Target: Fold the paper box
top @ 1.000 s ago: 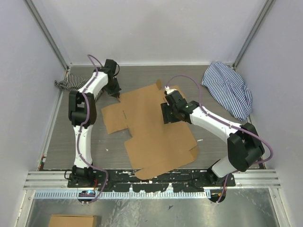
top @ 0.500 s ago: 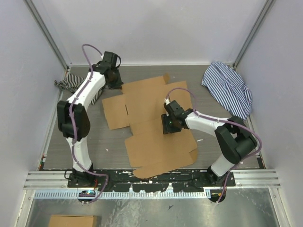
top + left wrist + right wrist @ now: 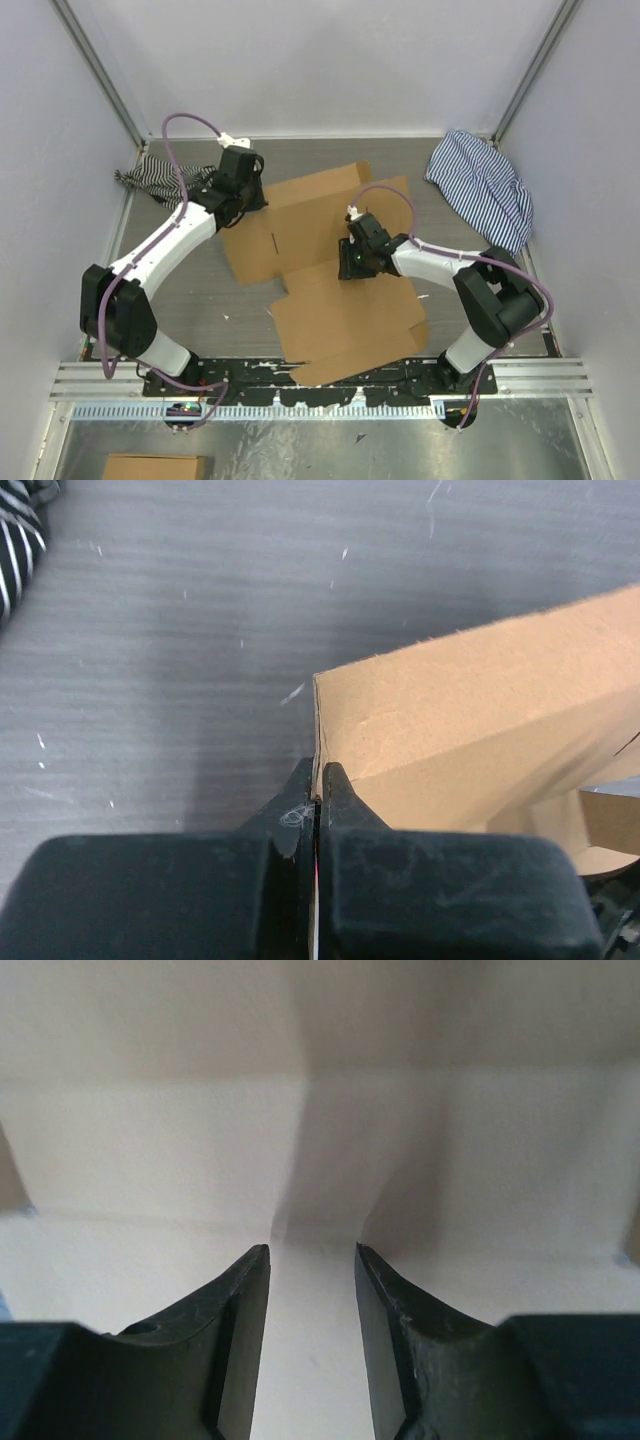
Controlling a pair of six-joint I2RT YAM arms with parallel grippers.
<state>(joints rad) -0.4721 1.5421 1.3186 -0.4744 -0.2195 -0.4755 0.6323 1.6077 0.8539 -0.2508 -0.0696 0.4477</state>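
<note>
Sheet of plain brown die-cut cardboard (image 3: 340,310) lies mid grey surface (image 3: 190,290), long axis near-to-far. Left end effector (image 3: 320,780) pinched shut on far-left flap edge; right end effector (image 3: 312,1260) half-open, empty, over centre.

Grey table (image 3: 200,290) bears paper box (image 3: 340,300), blue-striped cloth (image 3: 480,190), black-striped cloth (image 3: 150,176).

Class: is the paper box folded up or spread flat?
Mostly spread flat: the paper box lies as an open sheet; only its far panel is raised, pinched in the left gripper.
</note>
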